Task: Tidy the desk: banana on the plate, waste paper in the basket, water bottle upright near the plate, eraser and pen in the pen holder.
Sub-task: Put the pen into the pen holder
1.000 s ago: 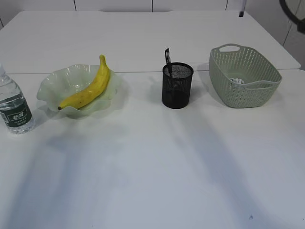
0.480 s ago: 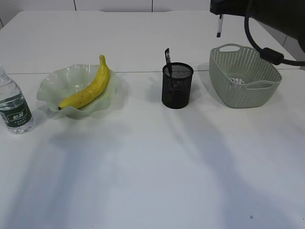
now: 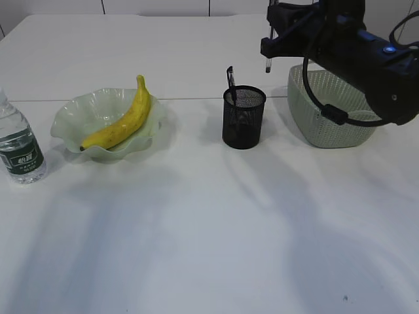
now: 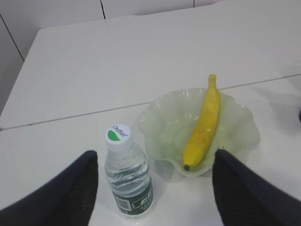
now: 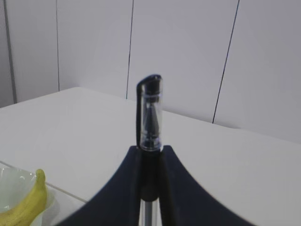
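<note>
The right gripper (image 3: 268,46) pinches a pen (image 5: 149,123) upright — it hangs at one o'clock above the pen holder (image 3: 243,118), which already holds another pen (image 3: 230,82). The left gripper (image 4: 155,188) is spread wide over the upright water bottle (image 4: 128,176), nine o'clock of the plate (image 4: 235,122) bearing the banana (image 4: 203,123).

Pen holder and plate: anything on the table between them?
Nothing. In the exterior view the table is bare, apart from shadow, between the plate with the banana and the pen holder.
</note>
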You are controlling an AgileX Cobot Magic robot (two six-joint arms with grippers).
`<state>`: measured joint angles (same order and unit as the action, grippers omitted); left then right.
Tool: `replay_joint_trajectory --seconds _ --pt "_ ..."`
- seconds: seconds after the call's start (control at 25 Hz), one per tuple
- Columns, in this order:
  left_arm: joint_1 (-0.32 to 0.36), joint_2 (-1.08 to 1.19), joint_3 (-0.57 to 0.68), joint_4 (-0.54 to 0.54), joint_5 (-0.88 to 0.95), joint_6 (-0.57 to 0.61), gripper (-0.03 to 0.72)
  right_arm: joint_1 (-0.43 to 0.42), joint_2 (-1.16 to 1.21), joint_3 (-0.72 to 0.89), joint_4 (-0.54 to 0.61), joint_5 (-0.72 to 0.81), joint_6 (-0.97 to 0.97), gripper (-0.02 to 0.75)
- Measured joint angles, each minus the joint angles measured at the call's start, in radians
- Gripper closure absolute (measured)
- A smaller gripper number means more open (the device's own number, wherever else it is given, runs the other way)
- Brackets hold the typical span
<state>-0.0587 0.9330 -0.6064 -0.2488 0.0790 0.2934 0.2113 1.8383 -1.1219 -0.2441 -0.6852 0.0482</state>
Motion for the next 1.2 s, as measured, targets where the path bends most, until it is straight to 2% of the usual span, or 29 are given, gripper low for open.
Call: replay_joint_trajectory --seconds 0.24,0.68,1.2 --pt "0.000 0.000 0.000 0.000 0.000 0.000 0.151 0.000 0.043 -0.015 -0.004 -0.043 0.004 0.678" --pt "0.000 0.000 0.000 0.000 -0.002 0.000 0.151 0.000 0.171 -0.155 -0.004 -0.060 0.069 0.678" --pt "0.000 0.009 0.000 0.002 -0.019 0.000 0.151 0.000 0.267 -0.223 -0.004 0.028 0.079 0.678"
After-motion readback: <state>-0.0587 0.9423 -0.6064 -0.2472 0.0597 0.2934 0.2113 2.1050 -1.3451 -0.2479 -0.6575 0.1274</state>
